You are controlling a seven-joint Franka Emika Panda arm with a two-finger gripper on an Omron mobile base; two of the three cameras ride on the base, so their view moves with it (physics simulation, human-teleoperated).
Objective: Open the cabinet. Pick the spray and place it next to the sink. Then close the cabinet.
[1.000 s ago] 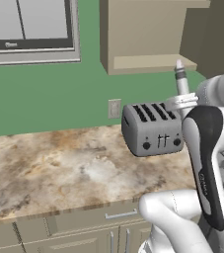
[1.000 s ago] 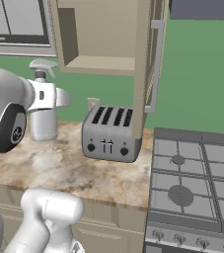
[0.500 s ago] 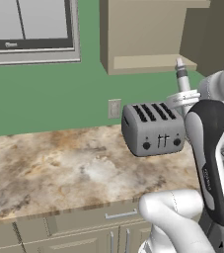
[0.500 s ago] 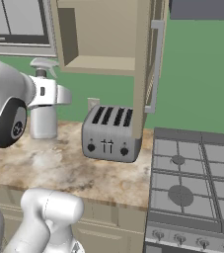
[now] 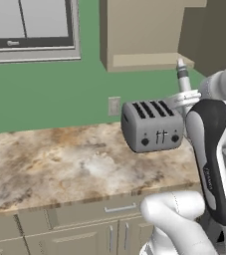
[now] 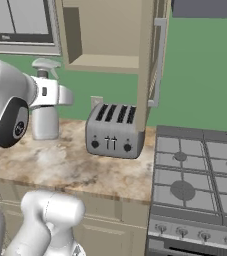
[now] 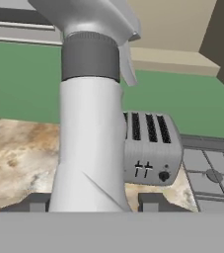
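Observation:
My gripper (image 7: pixel 93 201) is shut on the spray (image 7: pixel 91 128), a silver-grey bottle with a dark collar and a trigger nozzle. It is held upright above the brown marbled counter (image 5: pixel 59 164), left of the toaster in the right base view. The spray (image 6: pixel 45 122) shows there beside my white hand (image 6: pixel 49 95), and its thin top (image 5: pixel 183 75) rises above the gripper (image 5: pixel 186 99) in the left base view. The beige cabinet (image 6: pixel 105 35) stands open above the toaster, its door (image 6: pixel 154 55) swung out edge-on with a silver bar handle (image 6: pixel 160 62). The sink is out of view.
A silver four-slot toaster (image 6: pixel 112 131) stands on the counter under the cabinet. A gas stove (image 6: pixel 200 175) lies to its right. A window (image 5: pixel 30 25) and a wall outlet (image 5: pixel 114 105) are on the green wall. Bare counter stretches to the left.
The gripper has barely shifted, with the spray still in it. Nothing else has moved.

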